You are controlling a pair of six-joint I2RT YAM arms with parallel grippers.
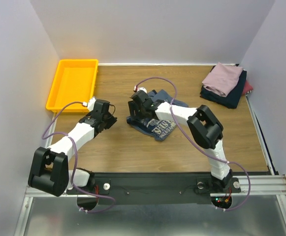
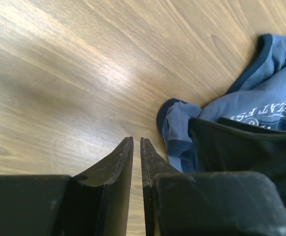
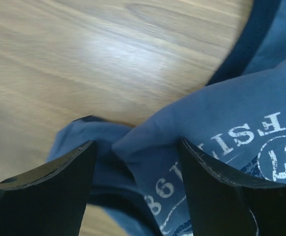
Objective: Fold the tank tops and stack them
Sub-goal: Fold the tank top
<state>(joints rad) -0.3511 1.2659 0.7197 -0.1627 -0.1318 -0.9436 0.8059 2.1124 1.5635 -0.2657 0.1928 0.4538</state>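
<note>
Slate-blue tank top (image 1: 161,129) crumpled at the middle of the worktop (image 1: 133,152)
Right gripper (image 3: 135,143) spread wide over it; left gripper (image 2: 137,140) narrowly parted, empty, beside it

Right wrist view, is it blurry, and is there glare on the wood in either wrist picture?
Right wrist view: slightly soft, though lettering on the slate-blue tank top still reads; pale glare on the table. Left wrist view: crisper grain, similar glare patch.

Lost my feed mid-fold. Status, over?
Left end effector barely parted, empty, over the table. Right end effector open, straddling the crumpled blue tank top. Nothing in the way.
</note>
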